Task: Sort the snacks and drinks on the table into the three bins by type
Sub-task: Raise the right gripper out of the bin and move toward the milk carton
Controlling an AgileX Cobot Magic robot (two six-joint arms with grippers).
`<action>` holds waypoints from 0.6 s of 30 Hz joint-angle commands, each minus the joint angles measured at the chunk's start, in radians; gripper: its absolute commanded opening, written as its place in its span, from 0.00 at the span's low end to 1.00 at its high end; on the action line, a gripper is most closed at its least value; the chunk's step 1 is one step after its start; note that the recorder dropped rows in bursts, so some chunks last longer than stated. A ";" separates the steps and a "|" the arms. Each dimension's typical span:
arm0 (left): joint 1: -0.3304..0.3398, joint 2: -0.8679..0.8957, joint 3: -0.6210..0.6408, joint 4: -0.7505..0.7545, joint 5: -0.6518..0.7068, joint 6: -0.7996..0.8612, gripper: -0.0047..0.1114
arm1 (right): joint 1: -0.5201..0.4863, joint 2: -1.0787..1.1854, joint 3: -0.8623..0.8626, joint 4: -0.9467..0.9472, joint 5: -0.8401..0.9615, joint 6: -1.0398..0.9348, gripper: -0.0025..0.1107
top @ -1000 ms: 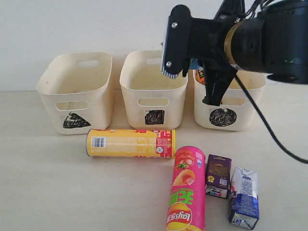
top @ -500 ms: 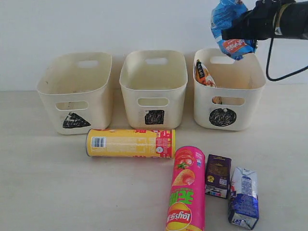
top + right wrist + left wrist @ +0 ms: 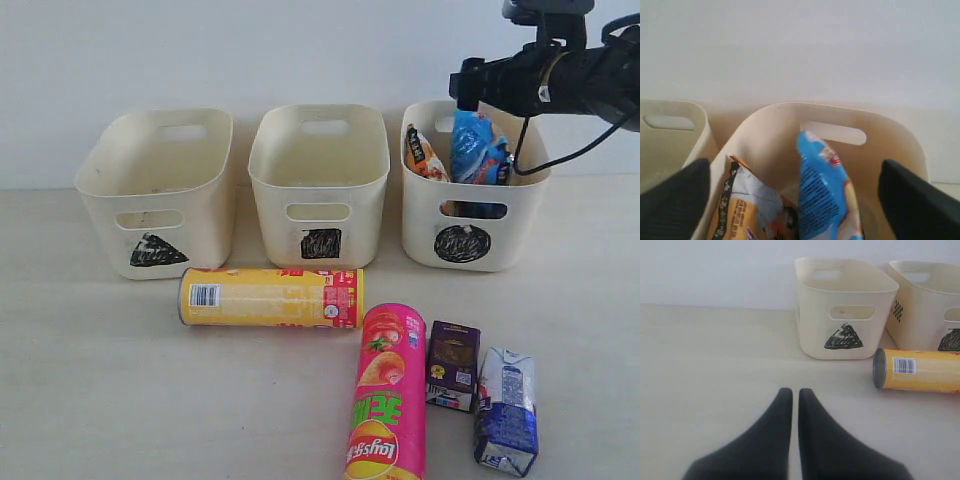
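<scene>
Closest to the front of the table (image 3: 90, 380), the pink can (image 3: 388, 392) lies on its side. Its long way runs front to back, with the Lay's end nearest. Just to its right lie the purple carton (image 3: 454, 366) and the blue-and-white carton (image 3: 507, 410), both flat, their long way also running front to back. Only the outside view shows these three.

Behind them the yellow can (image 3: 272, 297) lies on its side, long way left to right, barcode end on the left. The left wrist view shows its grey round end too. That view alone shows the left gripper (image 3: 795, 392). Its two black fingers are almost together and hold nothing.

Farther back stand the triangle bin (image 3: 100, 215), the square bin (image 3: 270, 215) and the circle bin (image 3: 430, 215). In the circle bin the blue bag (image 3: 475, 148) stands up tall, and the orange bag (image 3: 424, 155) leans beside it.

The right gripper (image 3: 468, 95) hangs above this bin. From outside its fingers are hard to see. The right wrist view shows them spread wide, touching neither bag.
</scene>
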 commanded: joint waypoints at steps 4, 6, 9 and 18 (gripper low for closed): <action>0.004 -0.004 -0.003 0.001 -0.003 -0.007 0.07 | 0.028 -0.116 -0.005 -0.004 0.188 -0.089 0.73; 0.004 -0.004 -0.003 0.001 -0.003 -0.007 0.07 | 0.050 -0.146 -0.005 -0.004 0.266 -0.147 0.66; 0.004 -0.004 -0.003 0.001 -0.003 -0.007 0.07 | 0.094 -0.182 -0.005 -0.004 0.401 -0.301 0.49; 0.004 -0.004 -0.003 0.001 -0.003 -0.007 0.07 | 0.207 -0.212 -0.005 0.099 0.845 -0.724 0.02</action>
